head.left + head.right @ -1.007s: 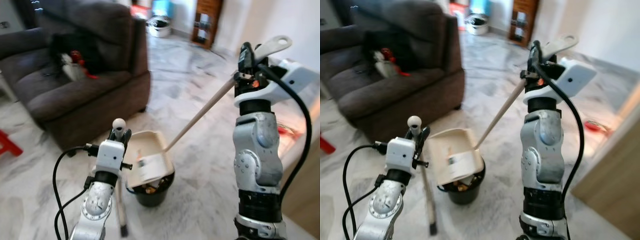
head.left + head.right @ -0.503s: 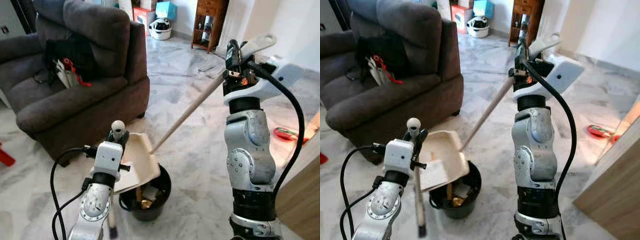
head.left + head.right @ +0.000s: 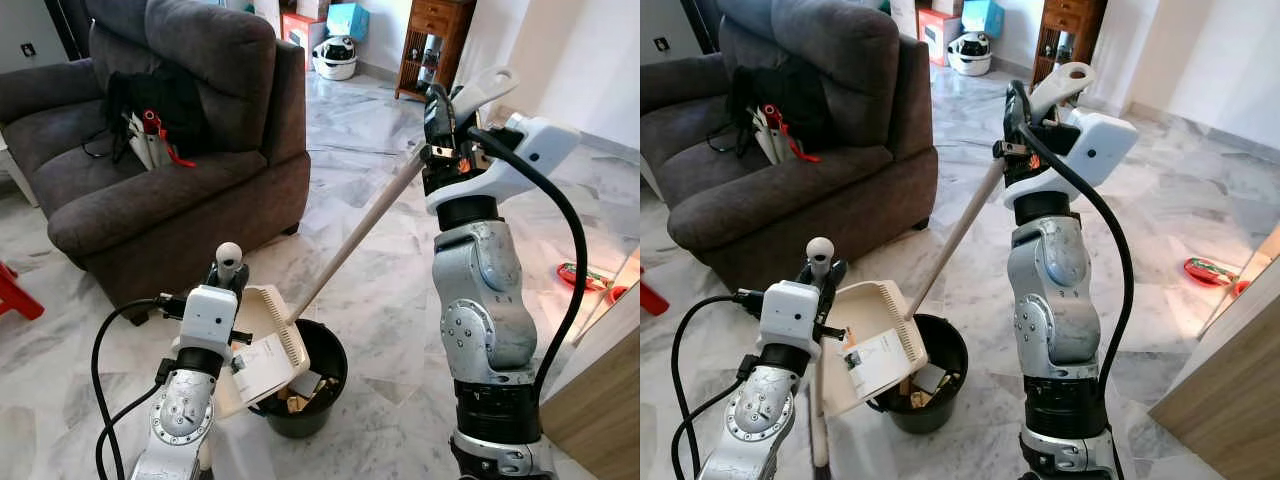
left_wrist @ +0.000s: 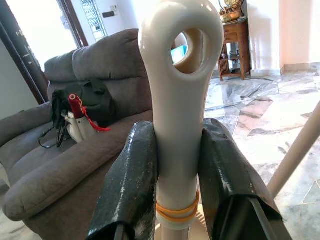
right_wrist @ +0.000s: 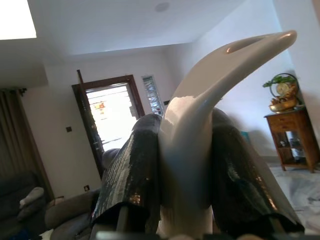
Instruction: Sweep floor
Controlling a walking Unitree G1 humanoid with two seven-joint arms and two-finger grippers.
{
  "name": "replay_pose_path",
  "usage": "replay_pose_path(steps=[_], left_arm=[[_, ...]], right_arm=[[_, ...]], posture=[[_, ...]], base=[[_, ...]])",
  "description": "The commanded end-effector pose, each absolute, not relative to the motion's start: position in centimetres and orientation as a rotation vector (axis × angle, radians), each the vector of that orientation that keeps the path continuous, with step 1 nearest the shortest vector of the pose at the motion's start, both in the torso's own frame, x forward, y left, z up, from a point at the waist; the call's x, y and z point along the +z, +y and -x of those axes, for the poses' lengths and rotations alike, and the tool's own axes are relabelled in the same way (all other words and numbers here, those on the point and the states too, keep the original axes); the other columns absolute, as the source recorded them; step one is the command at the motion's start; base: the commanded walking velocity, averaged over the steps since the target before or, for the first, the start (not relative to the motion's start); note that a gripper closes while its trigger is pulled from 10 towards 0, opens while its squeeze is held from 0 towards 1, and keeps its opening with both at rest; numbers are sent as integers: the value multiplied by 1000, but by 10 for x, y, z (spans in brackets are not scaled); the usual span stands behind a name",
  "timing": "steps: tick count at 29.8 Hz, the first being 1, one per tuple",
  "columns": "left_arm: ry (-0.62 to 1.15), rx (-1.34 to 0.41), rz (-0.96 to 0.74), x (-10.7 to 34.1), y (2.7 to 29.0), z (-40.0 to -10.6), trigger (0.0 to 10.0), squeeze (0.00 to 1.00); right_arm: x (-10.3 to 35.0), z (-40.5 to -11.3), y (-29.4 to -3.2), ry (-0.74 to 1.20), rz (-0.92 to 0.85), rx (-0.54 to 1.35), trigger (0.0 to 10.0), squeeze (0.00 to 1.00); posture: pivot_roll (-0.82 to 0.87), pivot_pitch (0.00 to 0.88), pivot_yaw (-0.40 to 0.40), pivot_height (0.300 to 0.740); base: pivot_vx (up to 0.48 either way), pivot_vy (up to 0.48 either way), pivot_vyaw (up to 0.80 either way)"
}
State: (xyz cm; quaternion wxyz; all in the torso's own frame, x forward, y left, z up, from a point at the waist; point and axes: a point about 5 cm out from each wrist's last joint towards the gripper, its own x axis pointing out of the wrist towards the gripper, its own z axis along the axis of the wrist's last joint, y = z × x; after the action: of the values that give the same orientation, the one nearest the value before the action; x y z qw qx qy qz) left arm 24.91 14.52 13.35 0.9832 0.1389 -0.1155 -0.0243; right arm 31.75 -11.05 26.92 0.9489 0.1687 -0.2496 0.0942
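Note:
My right gripper (image 3: 440, 122) is raised high and shut on the top of a long cream dustpan handle (image 3: 350, 235), which slants down to my left. The cream dustpan (image 3: 262, 345) at its lower end is tilted over the rim of a black bucket (image 3: 318, 392) that holds scraps. Low at the left, my left gripper (image 3: 229, 280) is shut on the white, loop-ended broom handle (image 4: 180, 100). Its stick (image 3: 818, 430) runs down toward the floor beside the bucket. In the right wrist view the fingers (image 5: 132, 175) clamp the curved white handle end.
A dark grey sofa (image 3: 170, 170) with a black bag stands at the back left. A wooden panel (image 3: 600, 400) is close on my right, with a red object (image 3: 585, 275) on the marble floor beyond. A wooden cabinet (image 3: 430, 40) stands far back.
The camera view has shifted. The dustpan has tipped further and swung toward the left rim of the bucket. My right arm with the long handle has moved left.

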Motion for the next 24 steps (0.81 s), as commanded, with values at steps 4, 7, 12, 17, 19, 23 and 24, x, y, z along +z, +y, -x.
replay_pose_path(steps=[4, 7, 12, 17, 19, 23, 24], left_arm=[[-285, -29, -304, 142, 148, -249, 10000, 0], [-287, -26, -333, 142, 151, -249, 10000, 0], [-290, -29, -335, 142, 150, -250, 10000, 0], [-294, -33, -334, 143, 149, -250, 10000, 0], [-295, -33, -334, 143, 149, -250, 10000, 0], [-295, -31, -336, 143, 149, -250, 10000, 0], [-295, -31, -336, 143, 149, -250, 10000, 0]], right_arm=[[279, -311, -107, -553, -380, 230, 10000, 0], [283, -308, -108, -604, -383, 227, 10000, 0], [292, -299, -109, -710, -326, 235, 10000, 0], [292, -296, -108, -724, -361, 232, 10000, 0], [292, -296, -108, -726, -362, 227, 10000, 0], [291, -292, -105, -759, -272, 226, 10000, 0], [291, -291, -104, -765, -260, 226, 10000, 0]], posture=[[58, 0, -2, 740], [58, 0, -2, 740], [56, 0, -2, 740], [59, 0, -2, 740], [59, 0, -2, 740], [60, 0, -2, 740], [60, 0, -2, 740]], base=[[0, 0, 0], [0, 0, 0], [0, 0, 0], [0, 0, 0], [0, 0, 0], [0, 0, 0], [0, 0, 0]])
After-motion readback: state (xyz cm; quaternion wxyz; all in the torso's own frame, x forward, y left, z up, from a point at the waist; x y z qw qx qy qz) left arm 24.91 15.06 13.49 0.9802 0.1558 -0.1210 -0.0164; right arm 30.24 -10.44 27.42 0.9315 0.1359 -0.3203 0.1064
